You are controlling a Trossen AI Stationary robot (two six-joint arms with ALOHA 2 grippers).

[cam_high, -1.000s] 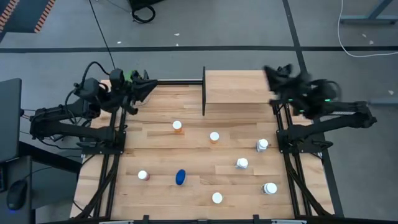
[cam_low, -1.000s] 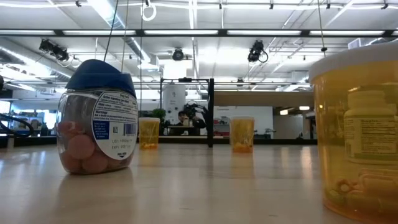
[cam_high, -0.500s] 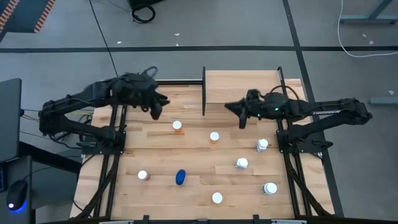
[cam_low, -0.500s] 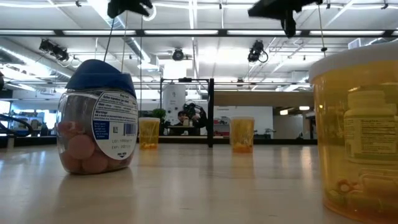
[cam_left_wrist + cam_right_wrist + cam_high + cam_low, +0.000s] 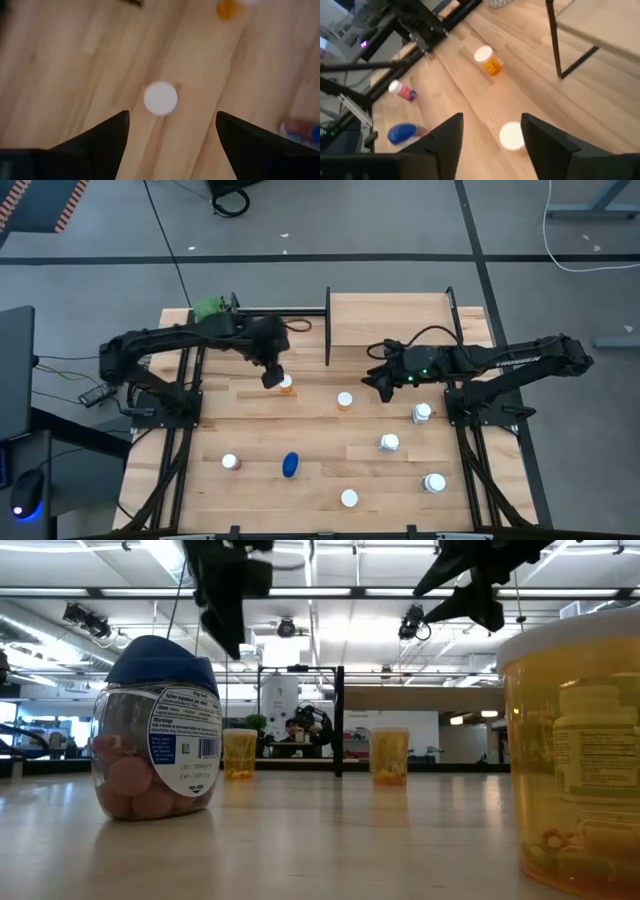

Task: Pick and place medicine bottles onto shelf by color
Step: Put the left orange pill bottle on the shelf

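Several medicine bottles stand upright on the wooden table. My left gripper [image 5: 272,376] hangs open, pointing steeply down, just left of and above an orange white-capped bottle [image 5: 286,384]; that cap [image 5: 160,98] shows ahead between its fingers [image 5: 172,116]. My right gripper [image 5: 375,382] is open and slants down toward a second orange bottle [image 5: 345,400], whose cap [image 5: 511,135] lies ahead of its fingers [image 5: 491,120]. Both grippers show high above the table in the low view [image 5: 225,600] [image 5: 470,585]. The shelf [image 5: 390,320] stands at the far edge, with nothing on it.
A pink bottle [image 5: 230,462] and a blue bottle [image 5: 290,465] stand near left. White bottles [image 5: 422,413] [image 5: 389,443] [image 5: 434,482] stand at the right, an orange one near the front edge. A green plant [image 5: 210,307] sits at the far left corner.
Both arms have swung in from the table's far corners toward its middle and come down. Both grippers have tipped from about level to pointing downward, the left over the left orange bottle, the right toward the middle orange bottle. No bottle has moved.
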